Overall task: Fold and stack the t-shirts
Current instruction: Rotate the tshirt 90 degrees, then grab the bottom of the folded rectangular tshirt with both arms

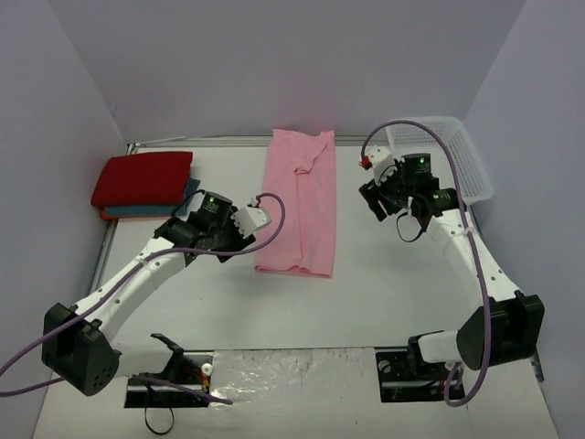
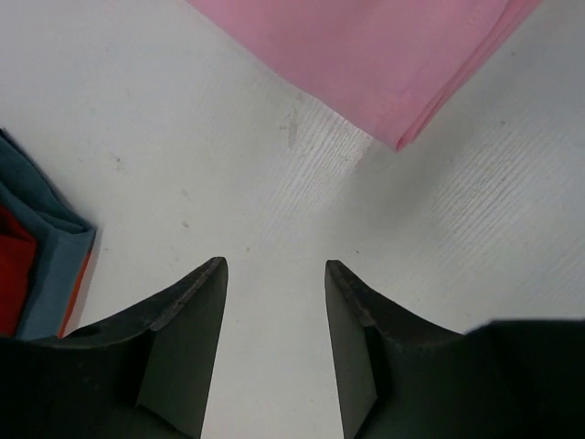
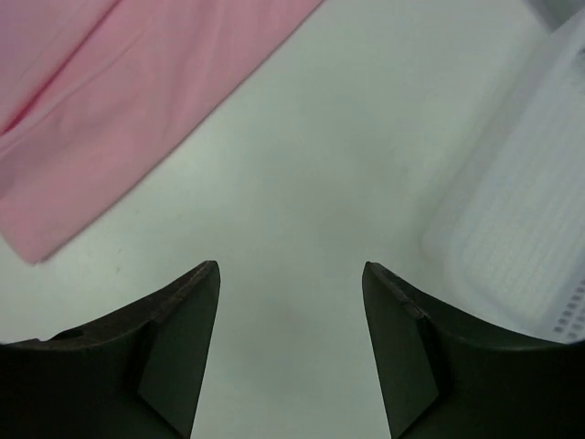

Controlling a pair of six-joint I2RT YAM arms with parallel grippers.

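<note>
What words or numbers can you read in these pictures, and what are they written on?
None can be read.
The pink t-shirt, the red t-shirt, the white mesh basket and the table show no writing.
Any tiny print on the left arm or the right arm is too small to read.

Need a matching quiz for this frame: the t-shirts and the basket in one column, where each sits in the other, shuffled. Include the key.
Column 1
1. pink t-shirt
2. red t-shirt
3. teal-blue t-shirt
4. white mesh basket

Column 2
A. on top of the folded pile, far left
B. far right corner
C. in the middle, laid out as a long strip
D. tucked under another shirt, only its edges showing

Pairs: 1-C, 2-A, 3-D, 4-B
</note>
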